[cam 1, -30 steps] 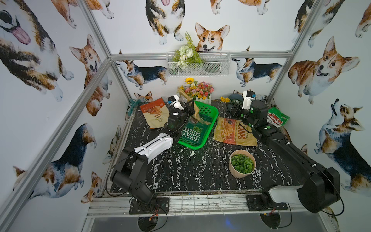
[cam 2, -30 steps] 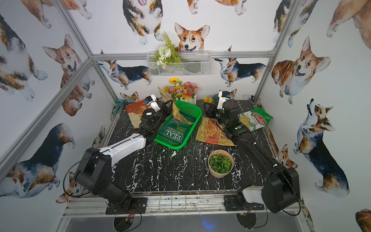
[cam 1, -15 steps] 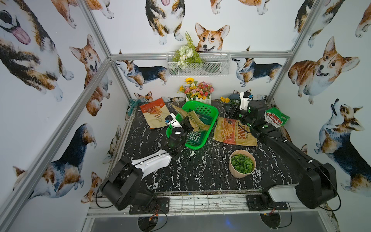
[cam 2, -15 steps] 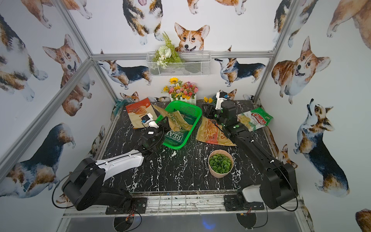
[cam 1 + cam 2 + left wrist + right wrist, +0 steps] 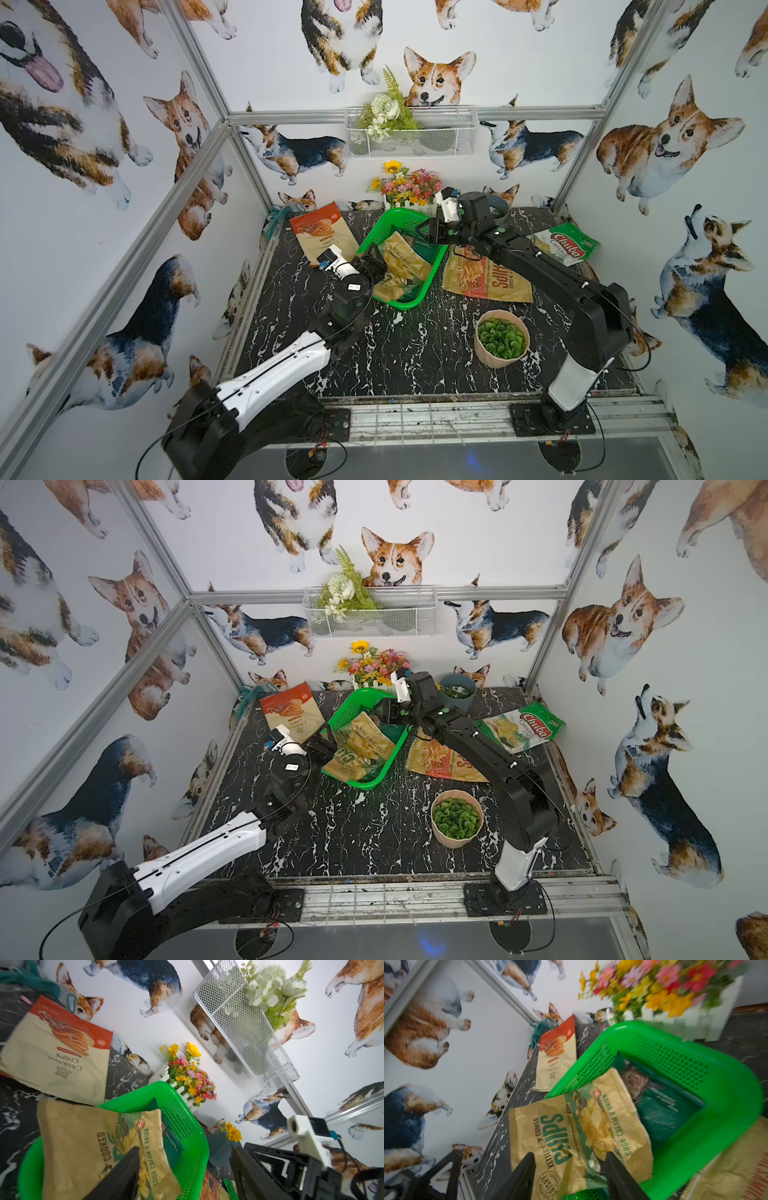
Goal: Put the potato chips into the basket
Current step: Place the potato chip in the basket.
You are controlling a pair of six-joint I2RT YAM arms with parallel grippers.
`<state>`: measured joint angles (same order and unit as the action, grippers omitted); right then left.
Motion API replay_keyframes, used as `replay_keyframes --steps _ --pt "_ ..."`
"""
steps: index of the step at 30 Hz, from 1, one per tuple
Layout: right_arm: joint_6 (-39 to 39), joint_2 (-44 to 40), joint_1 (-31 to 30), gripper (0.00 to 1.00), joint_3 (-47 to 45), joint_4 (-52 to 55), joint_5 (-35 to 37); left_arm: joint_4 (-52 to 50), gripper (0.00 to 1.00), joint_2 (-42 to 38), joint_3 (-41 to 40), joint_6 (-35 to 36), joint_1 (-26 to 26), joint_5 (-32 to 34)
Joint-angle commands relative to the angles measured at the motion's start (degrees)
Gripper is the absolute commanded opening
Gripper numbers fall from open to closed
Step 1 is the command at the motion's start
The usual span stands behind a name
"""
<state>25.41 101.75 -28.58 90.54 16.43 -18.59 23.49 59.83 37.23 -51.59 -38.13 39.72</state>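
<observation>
The green basket (image 5: 384, 222) (image 5: 351, 706) (image 5: 193, 1140) (image 5: 726, 1093) stands mid-table. A yellow chips bag (image 5: 402, 266) (image 5: 360, 746) (image 5: 87, 1147) (image 5: 571, 1132) lies across it, overhanging its near-left rim and covering a dark green bag (image 5: 172, 1144) (image 5: 664, 1111). My left gripper (image 5: 373, 266) (image 5: 324, 746) (image 5: 185, 1151) is open beside the yellow bag's near-left edge. My right gripper (image 5: 428, 232) (image 5: 384, 715) (image 5: 570, 1156) hangs open over the basket's far right end. On the table lie a cream-and-rust bag (image 5: 322, 237) (image 5: 291, 712), a tan-and-red bag (image 5: 486, 278) (image 5: 440, 762) and a Chuba bag (image 5: 565, 245) (image 5: 523, 725).
A beige pot of green leaves (image 5: 500, 338) (image 5: 457, 818) stands front right. A white-fenced flower box (image 5: 409, 193) (image 5: 374, 669) and a grey-blue pot (image 5: 457, 692) sit at the back wall. Above them hangs a white wire basket (image 5: 436, 137). A teal cloth (image 5: 276, 216) fills the back left corner.
My left gripper has opened and let the yellow bag drop onto the basket, then drawn back toward the front. My right arm has swung left over the basket.
</observation>
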Motion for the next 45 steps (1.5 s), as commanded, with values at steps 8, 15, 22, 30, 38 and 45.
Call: replay_keyframes --steps 8,15,22,30,38,45 --pt "-11.99 17.71 -11.36 0.61 16.15 22.72 -1.54 -13.82 0.68 -29.88 -6.18 20.28 0.6 18.64" --pt "-12.51 27.89 -14.29 0.62 24.43 24.02 2.33 -27.02 0.62 -43.22 -8.05 17.92 0.77 17.02" --pt "-15.98 36.71 -13.39 0.62 34.56 33.02 15.96 -35.29 0.62 -33.93 -0.31 19.61 0.77 13.57" --pt "-15.57 37.69 -7.08 0.62 38.12 35.04 21.28 -37.74 0.62 -17.37 7.95 20.06 4.13 3.41" --pt "-13.75 33.81 -6.57 0.66 41.77 31.85 16.3 -41.01 0.63 -6.3 10.69 15.53 17.91 -22.12" --pt "-11.93 35.11 -6.23 0.66 40.96 30.63 10.88 -42.69 0.62 9.18 19.7 17.68 17.91 -32.21"
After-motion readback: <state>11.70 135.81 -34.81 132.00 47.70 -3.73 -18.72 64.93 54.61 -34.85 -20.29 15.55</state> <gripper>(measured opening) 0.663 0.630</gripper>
